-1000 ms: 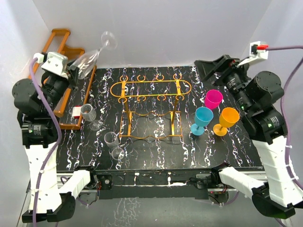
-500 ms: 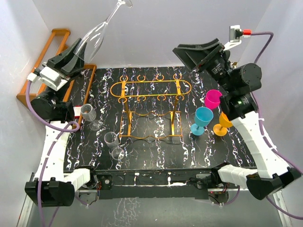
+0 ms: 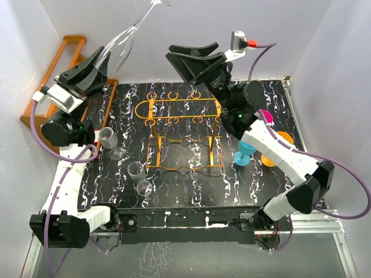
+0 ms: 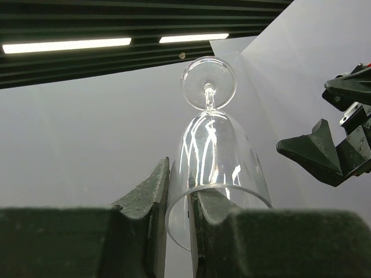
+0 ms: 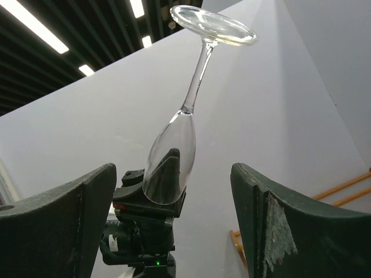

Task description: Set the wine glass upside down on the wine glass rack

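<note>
White walls all round and a black marbled table (image 3: 191,185) underneath me, so here's the situation. My left gripper (image 3: 97,62) is up in the air pinching the wine glass (image 3: 119,46) by the wall of its bowl. On the wrist cam one finger (image 4: 152,191) sits outside the rim and the other goes inside, with the glass wall squeezed between them. The glass sticks out past my fingertips with its foot at the far end, pointing up and leaning a bit, so it's already bowl-down. It touches nothing but my fingers.

My right gripper (image 3: 177,53) is raised too, aimed across at the left one, jaws spread wide and gripping nothing. Through its camera the glass sits framed in the gap, well apart from both fingers.

The wine glass rack (image 3: 185,107), the thin gold wire one, stands on the table below and between my two grippers. Two clear glasses (image 3: 108,139) stand on the table below my left gripper, three coloured goblets (image 3: 246,147) are under my right arm, and a chunky orange wooden rack (image 3: 69,46) is just behind my left gripper.
</note>
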You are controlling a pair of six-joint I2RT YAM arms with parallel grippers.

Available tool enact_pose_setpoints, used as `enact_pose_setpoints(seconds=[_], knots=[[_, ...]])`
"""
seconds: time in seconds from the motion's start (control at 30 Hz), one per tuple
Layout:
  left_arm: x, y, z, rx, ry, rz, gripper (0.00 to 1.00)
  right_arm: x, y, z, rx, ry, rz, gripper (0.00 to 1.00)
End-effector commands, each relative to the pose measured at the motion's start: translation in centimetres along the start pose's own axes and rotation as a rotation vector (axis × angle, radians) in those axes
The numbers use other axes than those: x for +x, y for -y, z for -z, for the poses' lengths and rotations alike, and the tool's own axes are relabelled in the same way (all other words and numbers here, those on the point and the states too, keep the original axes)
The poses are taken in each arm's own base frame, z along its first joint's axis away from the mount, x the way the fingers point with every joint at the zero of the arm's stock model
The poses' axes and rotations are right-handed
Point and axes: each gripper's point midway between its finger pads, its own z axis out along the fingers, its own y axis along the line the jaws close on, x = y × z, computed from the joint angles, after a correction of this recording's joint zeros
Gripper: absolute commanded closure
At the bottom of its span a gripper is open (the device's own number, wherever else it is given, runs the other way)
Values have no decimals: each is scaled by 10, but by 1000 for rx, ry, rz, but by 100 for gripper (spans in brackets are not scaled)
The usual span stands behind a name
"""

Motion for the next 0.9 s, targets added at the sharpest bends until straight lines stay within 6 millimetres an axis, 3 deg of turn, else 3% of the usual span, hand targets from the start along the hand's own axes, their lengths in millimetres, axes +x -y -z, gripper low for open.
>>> enact_pose_setpoints(seconds=[0.0, 0.17, 0.6, 0.87], knots=[[-28, 0, -9, -3, 79, -21, 100, -45, -41, -16, -117, 238, 81, 18], [-26, 4, -7, 13, 70, -3, 100, -31, -52, -26, -144, 322, 105, 19], [-27, 14, -6, 54, 56, 15, 100, -27, -28, -47, -99, 404, 38, 23], [-27, 36, -7, 150, 51, 7, 100, -18, -13, -51, -66, 400, -37, 27]])
